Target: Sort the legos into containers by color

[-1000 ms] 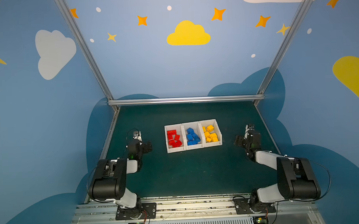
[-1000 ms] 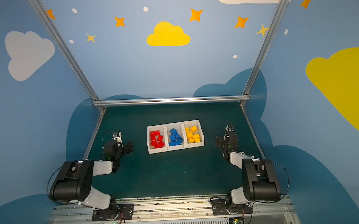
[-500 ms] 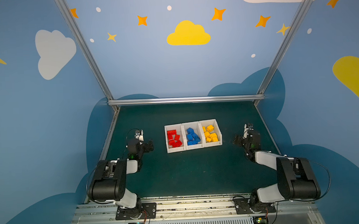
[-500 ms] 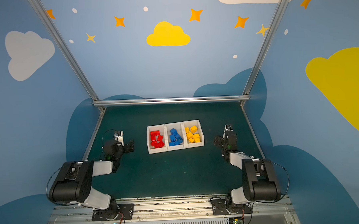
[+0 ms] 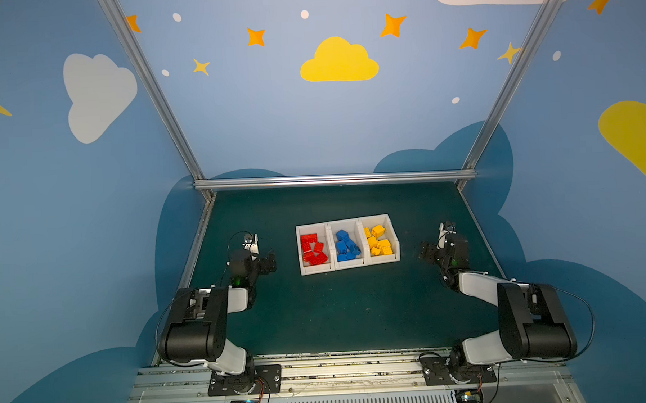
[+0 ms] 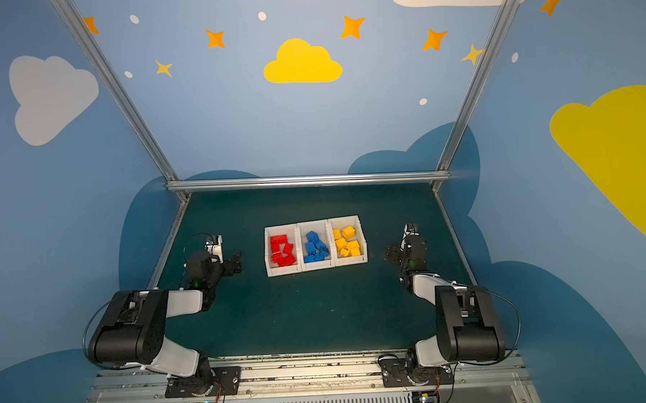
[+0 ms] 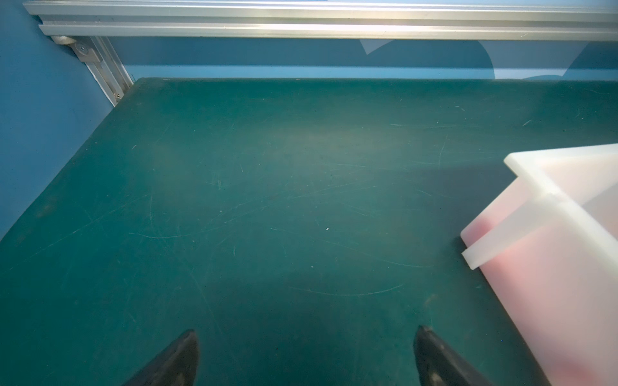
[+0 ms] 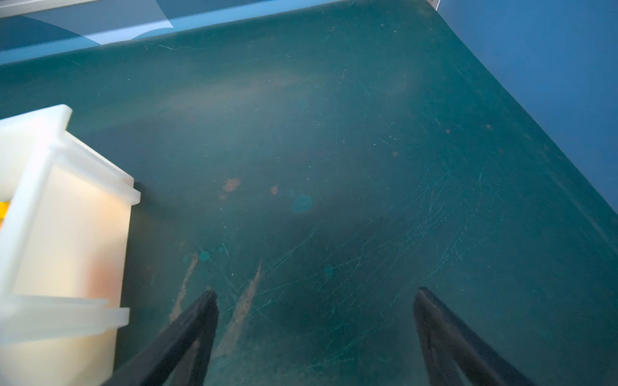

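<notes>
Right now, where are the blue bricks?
In both top views, the blue bricks lie in the middle white bin, between the red bricks and the yellow bricks.

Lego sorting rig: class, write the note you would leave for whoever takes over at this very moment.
Left pincer: open, empty, left of the white containers.
Right pincer: open, empty, right of them.
Red legos lie in the left container, blue legos in the middle, yellow legos in the right.
Done: no loose lego shows on the mat; sorting looks complete.
Left: nothing visible to sort.
</notes>
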You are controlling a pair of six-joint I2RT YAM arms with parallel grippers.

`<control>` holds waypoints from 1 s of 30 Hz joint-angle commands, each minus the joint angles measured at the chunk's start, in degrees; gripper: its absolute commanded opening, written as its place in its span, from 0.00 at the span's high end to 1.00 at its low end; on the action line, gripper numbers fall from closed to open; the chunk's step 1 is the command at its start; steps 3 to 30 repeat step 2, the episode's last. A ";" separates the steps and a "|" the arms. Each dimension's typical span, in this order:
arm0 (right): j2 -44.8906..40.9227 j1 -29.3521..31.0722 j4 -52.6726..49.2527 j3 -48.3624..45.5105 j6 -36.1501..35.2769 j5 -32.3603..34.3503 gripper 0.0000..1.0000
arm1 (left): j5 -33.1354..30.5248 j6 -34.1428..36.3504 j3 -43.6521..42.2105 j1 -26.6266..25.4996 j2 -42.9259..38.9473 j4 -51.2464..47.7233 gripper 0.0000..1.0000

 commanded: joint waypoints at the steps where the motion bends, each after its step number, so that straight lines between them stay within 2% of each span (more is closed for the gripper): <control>1: 0.01 0.15 0.35 0.53 -0.44 -0.21 0.09 | 0.06 0.47 0.87 -0.07 -0.97 -0.52 0.01; 30: -0.29 0.30 0.70 0.18 -0.60 0.05 0.09 | 0.06 0.50 0.89 -0.08 -0.92 -0.46 0.01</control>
